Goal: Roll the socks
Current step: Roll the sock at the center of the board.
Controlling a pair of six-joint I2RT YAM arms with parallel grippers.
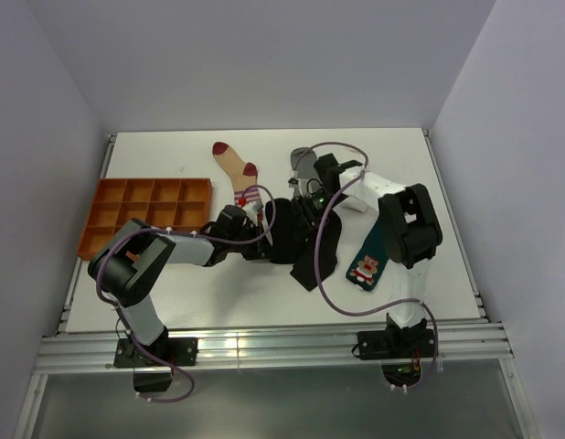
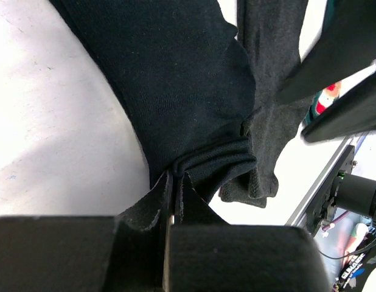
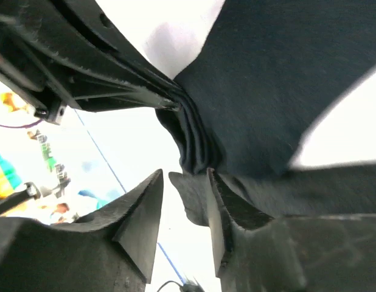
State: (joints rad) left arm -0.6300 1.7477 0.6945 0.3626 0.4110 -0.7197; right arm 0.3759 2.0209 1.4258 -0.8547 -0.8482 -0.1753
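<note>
Top external: left arm [image 1: 173, 251] elbow-bent, left gripper [image 2: 174, 182] clamping black sock [image 2: 182, 85].

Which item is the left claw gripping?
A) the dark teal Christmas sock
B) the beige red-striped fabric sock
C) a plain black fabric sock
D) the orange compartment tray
C: in the left wrist view, the left claw is shut on a bunched fold of the plain black fabric sock.
</note>
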